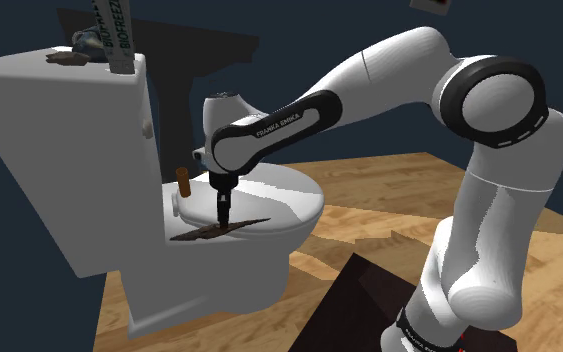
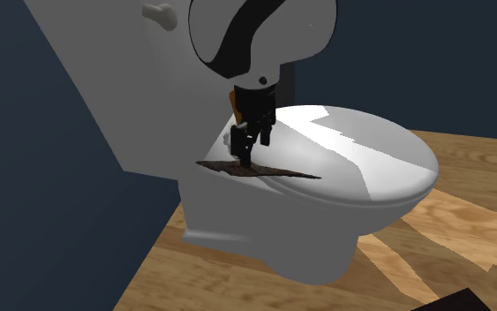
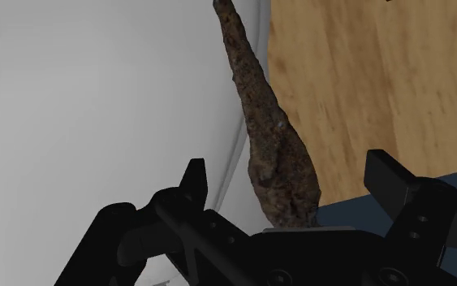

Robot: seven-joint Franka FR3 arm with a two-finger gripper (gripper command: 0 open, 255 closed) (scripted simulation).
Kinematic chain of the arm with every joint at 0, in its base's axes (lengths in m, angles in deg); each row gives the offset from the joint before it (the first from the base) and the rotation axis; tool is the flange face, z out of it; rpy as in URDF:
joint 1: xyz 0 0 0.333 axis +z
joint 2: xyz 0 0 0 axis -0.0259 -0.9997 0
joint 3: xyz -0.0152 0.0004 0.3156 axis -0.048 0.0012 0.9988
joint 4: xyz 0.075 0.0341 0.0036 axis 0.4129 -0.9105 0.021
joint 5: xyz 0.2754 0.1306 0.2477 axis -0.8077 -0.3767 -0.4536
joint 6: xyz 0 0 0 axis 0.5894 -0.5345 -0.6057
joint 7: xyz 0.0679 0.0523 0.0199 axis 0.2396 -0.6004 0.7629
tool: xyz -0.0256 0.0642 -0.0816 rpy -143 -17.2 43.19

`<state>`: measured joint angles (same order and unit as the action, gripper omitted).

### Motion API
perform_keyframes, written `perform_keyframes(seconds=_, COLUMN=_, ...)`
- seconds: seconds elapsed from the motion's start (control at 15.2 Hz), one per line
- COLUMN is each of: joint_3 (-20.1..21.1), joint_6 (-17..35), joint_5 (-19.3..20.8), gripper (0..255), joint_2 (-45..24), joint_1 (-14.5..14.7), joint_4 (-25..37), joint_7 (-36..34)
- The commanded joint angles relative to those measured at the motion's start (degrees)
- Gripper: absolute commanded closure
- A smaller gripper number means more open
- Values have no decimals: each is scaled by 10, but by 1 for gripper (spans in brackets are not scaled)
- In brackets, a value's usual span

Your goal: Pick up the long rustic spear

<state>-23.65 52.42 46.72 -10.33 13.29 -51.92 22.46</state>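
We see a rusty-brown spear point(image 3: 271, 138), rough, tapering to a point, flat on the toilet lid point(image 2: 370, 150), pincer point(image 1: 223, 213) released astride it

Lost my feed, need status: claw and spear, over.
Claw open, straddling spear. Spear flat along toilet lid edge, not gripped. Nothing blocking.

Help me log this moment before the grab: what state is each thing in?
Gripper: open, one finger on each side of the spear, touching neither side.
Spear: lying flat on the edge of the toilet lid, not held.
Toilet lid: down, closed.
Brown cylinder: standing upright behind the lid.
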Motion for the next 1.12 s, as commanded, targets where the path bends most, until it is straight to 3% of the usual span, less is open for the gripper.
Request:
perform_keyframes(seconds=0.0, joint_3=2, joint_6=9, joint_5=1, gripper=0, joint_2=-14, joint_1=2, joint_4=2, joint_7=2)
perform_keyframes(seconds=0.53, joint_3=1, joint_6=55, joint_5=4, gripper=0, joint_2=-41, joint_1=2, joint_4=-17, joint_7=-1)
perform_keyframes(seconds=0.59, joint_3=1, joint_6=55, joint_5=4, gripper=255, joint_2=-41, joint_1=2, joint_4=-16, joint_7=0)
perform_keyframes(seconds=1.06, joint_3=1, joint_6=54, joint_5=3, gripper=255, joint_2=-39, joint_1=1, joint_4=-17, joint_7=1)
